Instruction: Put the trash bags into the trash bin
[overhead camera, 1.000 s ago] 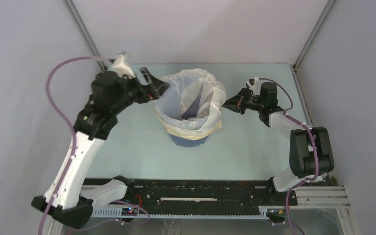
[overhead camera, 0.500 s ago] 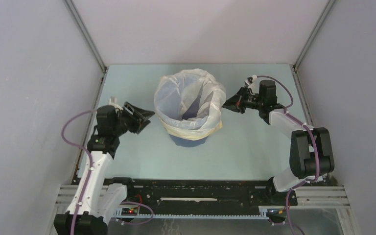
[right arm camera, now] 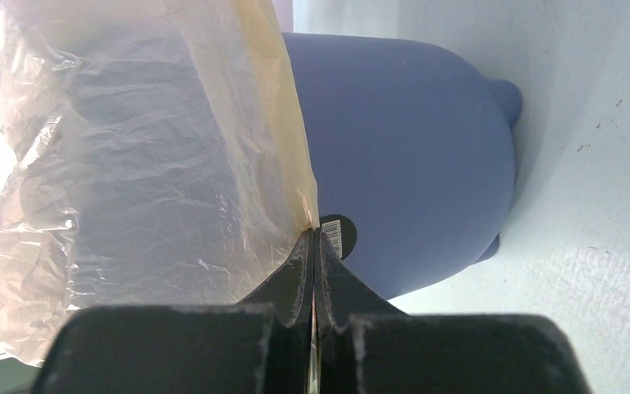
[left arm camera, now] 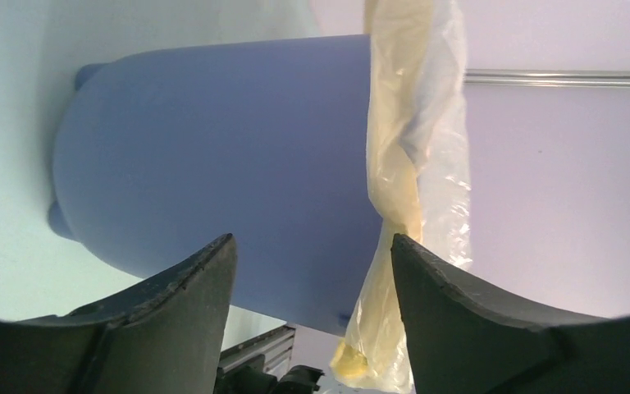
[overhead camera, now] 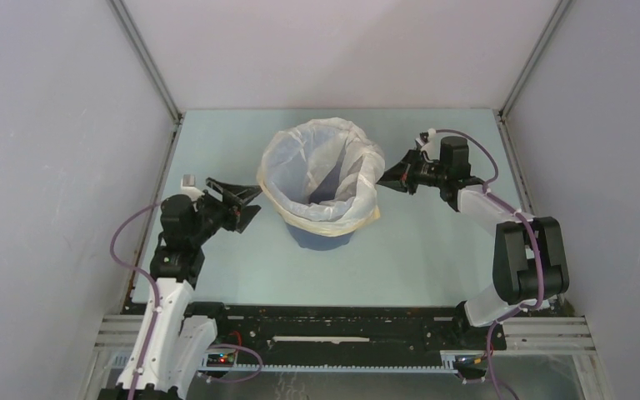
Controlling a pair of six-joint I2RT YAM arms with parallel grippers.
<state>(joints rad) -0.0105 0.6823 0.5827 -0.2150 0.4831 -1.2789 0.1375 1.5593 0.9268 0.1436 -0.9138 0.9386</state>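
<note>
One trash bin, one trash bag, two end effectors: left end effector, right end effector.

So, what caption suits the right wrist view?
Right end effector pinching the trash bag by its yellow rim, blue trash bin behind.

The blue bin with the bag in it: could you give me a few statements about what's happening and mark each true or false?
1. The trash bag sits inside the trash bin, its yellow rim hanging over the outside. True.
2. The left gripper is clamped on the bag. False: it is open beside the bin, holding nothing.
3. The right gripper is shut on the bag's yellow edge. True.
4. The bin lies on its side. False: it stands upright on the table.
</note>
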